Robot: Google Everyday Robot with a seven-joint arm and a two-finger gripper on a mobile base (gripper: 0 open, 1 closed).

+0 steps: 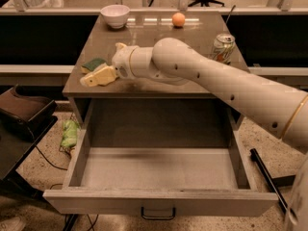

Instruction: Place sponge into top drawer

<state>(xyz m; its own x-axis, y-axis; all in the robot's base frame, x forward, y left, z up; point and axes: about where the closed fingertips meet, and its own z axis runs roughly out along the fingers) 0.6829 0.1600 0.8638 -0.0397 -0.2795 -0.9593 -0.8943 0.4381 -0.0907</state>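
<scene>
Now gripper (98, 76) by sponge (94, 63), grip unclear; bowl (115, 15) & can (222, 47) farther off, top drawer (159, 203) open.

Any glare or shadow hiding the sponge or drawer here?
Camera view: glare streaks the tabletop near the bowl; the drawer is shadowed at its back; the sponge, beside the end effector at the tabletop's left edge, is evenly lit.

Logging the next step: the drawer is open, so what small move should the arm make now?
Probably secure the sponge with the gripper, then lift. The gripper sits right at the sponge near the tabletop's front edge, not over the top drawer, which stands open below.
</scene>
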